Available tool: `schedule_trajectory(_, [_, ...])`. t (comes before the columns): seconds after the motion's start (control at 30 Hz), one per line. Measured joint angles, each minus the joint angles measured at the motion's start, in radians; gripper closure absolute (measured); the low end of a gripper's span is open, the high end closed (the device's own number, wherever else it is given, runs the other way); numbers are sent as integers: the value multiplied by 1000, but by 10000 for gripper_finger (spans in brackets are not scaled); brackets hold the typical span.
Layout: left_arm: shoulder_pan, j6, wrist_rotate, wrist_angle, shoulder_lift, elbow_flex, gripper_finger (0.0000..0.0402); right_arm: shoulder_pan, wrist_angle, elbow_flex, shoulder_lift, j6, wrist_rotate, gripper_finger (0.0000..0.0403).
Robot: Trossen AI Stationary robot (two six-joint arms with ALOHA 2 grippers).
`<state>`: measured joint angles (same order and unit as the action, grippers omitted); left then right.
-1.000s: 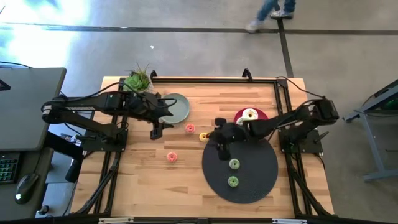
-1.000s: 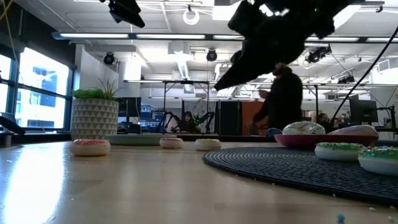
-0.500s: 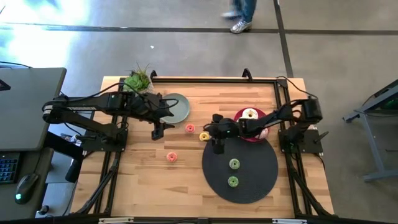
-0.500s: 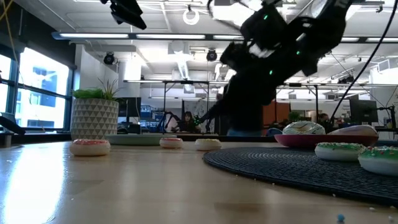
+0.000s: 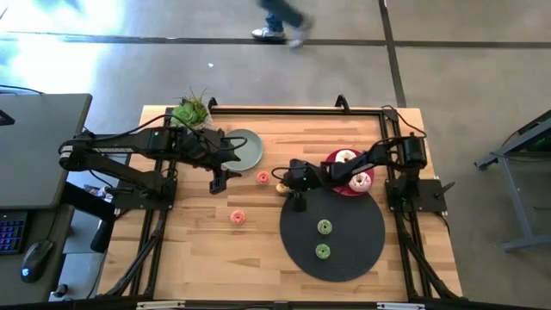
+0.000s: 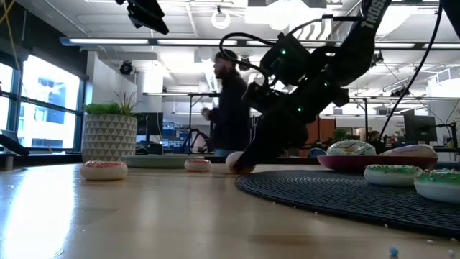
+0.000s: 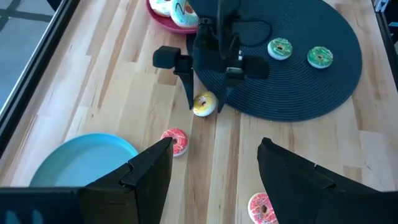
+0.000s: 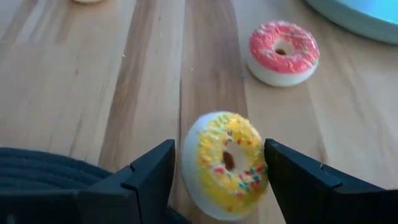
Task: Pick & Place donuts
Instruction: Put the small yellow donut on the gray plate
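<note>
My right gripper (image 5: 290, 191) (image 8: 221, 186) is open and low at the black mat's far-left edge. Its fingers stand on either side of the small yellow donut (image 8: 227, 163) (image 5: 281, 187), which looks tipped up on the wood. The red donut (image 5: 263, 177) and the salmon pink one (image 5: 238, 217) lie flat on the bare wood. Two green donuts (image 5: 324, 226) rest on the black mat (image 5: 344, 258). Larger donuts (image 5: 346, 158) sit on the pink plate (image 5: 334, 184). My left gripper (image 5: 215, 179) (image 7: 214, 149) hangs open, high, beside the sage-green plate (image 5: 245, 151). My right gripper comes slanting down from the table's right, one finger (image 8: 149, 177) and the other (image 8: 298, 180) astride the yellow donut's rim (image 8: 261, 168). The rim reaches one finger's inner side, but I cannot tell whether it touches. The donut rests on the wood.
A potted plant (image 5: 191, 110) stands at the far-left corner behind the sage-green plate. Bare wood lies between the red and salmon donuts and along the near-left part of the table. A person (image 6: 231, 108) walks in the room beyond the table.
My right gripper has moved off the black mat toward the table's left and slightly far, and has come down until its fingers stand around the yellow donut. My left arm has kept still. A person has walked across the room behind the table.
</note>
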<state>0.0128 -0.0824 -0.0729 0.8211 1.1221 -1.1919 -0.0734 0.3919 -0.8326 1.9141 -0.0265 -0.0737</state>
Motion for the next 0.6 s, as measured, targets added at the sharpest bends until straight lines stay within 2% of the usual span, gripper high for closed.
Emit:
schedule_trajectory(0.17, [0,4,0,-1,0,0,174,1,-12,1,0,0,60,169])
schedule_trajectory(0.47, [0,3,1,0,0,0,174,0,1,1,0,0,-4,169])
schedule_trajectory(0.6, [0,3,1,-2,0,0,174,2,91,2,0,-1,17,169])
